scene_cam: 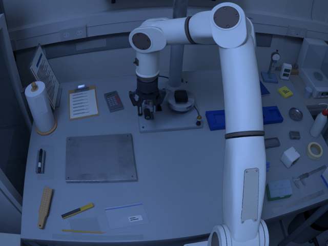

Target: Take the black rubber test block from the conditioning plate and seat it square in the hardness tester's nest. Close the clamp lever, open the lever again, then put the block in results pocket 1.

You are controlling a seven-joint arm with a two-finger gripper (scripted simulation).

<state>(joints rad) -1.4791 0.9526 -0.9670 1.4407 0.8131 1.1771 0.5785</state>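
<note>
At the back middle of the bench, the hardness tester stands on a grey base plate [169, 124]. The black rubber block [181, 96] sits in the tester's round nest [181, 103]. The clamp lever [198, 119], with a small orange knob, stands at the base plate's right front. My gripper [148, 112] hangs over the left part of the base plate, left of the nest. It is open and holds nothing. The grey conditioning plate [100, 157] lies empty toward the front left. The blue results tray [216, 119] lies right of the tester, partly hidden by my arm.
Behind the tester rises its grey column [176, 63]. A clipboard [83, 102] and calculator [113, 101] lie to the left, with a paper roll [40, 107] further left. On the right are a white box [290, 156], tape ring [314, 150], bottle [318, 122] and calipers [307, 176].
</note>
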